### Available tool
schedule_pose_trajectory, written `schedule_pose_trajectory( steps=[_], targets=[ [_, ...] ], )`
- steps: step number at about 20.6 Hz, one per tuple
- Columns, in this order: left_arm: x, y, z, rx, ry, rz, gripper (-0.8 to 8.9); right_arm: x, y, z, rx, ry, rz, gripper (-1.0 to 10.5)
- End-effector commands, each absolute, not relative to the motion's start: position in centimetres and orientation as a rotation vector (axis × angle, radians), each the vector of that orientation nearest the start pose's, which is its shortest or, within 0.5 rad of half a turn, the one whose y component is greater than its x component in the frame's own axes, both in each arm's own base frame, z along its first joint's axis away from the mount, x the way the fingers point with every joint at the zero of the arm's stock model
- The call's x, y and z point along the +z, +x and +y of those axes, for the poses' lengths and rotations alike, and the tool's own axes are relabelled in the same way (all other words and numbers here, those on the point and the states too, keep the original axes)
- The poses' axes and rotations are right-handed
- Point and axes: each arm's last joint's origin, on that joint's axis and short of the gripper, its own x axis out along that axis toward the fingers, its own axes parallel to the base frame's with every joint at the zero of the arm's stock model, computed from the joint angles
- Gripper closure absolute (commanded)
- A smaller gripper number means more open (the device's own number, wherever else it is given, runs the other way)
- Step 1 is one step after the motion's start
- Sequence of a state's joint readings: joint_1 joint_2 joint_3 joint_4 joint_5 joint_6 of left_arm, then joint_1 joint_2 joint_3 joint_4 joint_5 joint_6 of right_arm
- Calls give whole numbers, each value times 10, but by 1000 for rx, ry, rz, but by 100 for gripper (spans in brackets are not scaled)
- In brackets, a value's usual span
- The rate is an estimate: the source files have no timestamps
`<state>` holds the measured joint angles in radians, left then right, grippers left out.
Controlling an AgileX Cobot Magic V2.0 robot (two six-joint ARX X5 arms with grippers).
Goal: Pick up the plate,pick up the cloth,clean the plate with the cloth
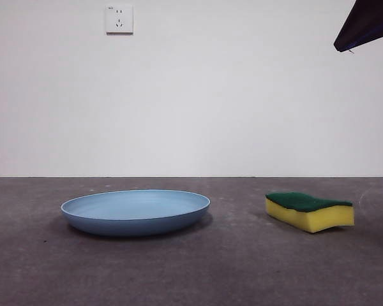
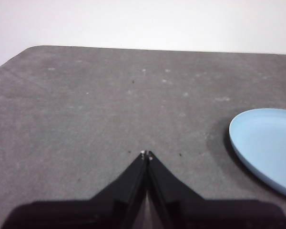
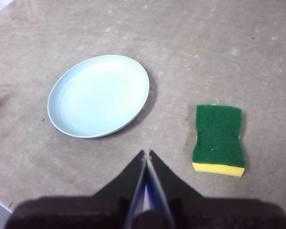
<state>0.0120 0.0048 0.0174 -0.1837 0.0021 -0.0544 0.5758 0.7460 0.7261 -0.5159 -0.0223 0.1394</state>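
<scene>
Front view, foreground: the grey table (image 1: 191, 268) fills the lower part of the frame. On it, left of centre, rests the light-blue plate (image 1: 135, 211), upright with its rim upward. To the lower right, well apart from the plate, lies the yellow sponge (image 1: 309, 211), dark green scouring face up. Bare table separates the two, and nothing lies on top of either. Behind them stands a white wall with a socket (image 1: 119, 18) at upper left; a black arm tip (image 1: 365, 24) shows in the upper right corner.

Right wrist view: the right gripper (image 3: 147, 153) hangs above the table, its jaws pressed together and empty, with the plate (image 3: 99, 95) and the sponge (image 3: 218, 139) both apart from it.

Left wrist view: the left gripper (image 2: 146, 153) likewise has its jaws closed on nothing; only an edge of the plate (image 2: 266, 149) appears at the frame's right side.
</scene>
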Motion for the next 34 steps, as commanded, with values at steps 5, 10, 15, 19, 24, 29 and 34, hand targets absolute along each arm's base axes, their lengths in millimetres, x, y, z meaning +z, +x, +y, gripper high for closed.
schedule_pose_trajectory(
  steps=[5,10,15,19,24,29,34],
  targets=[
    [147,96,1,16,-23,184,817,287,130,85,539,-8,564,946],
    [147,96,1,16,-23,184,817,287,130,85,539,-9,564,946],
    [147,96,1,16,-23,184,817,287,130,85,539,-8,564,946],
    [147,96,1,16,-23,184,817,288,131,84,532,-138,513,946],
    [147,96,1,16,-23,184,817,304,131,43,221,-102,265,945],
    [147,96,1,15,-23,184,817,275,111,7,82,-39,-7,946],
    [147,96,1,15,-23,184,817,231,105,1,68,-35,12,946]
  ],
)
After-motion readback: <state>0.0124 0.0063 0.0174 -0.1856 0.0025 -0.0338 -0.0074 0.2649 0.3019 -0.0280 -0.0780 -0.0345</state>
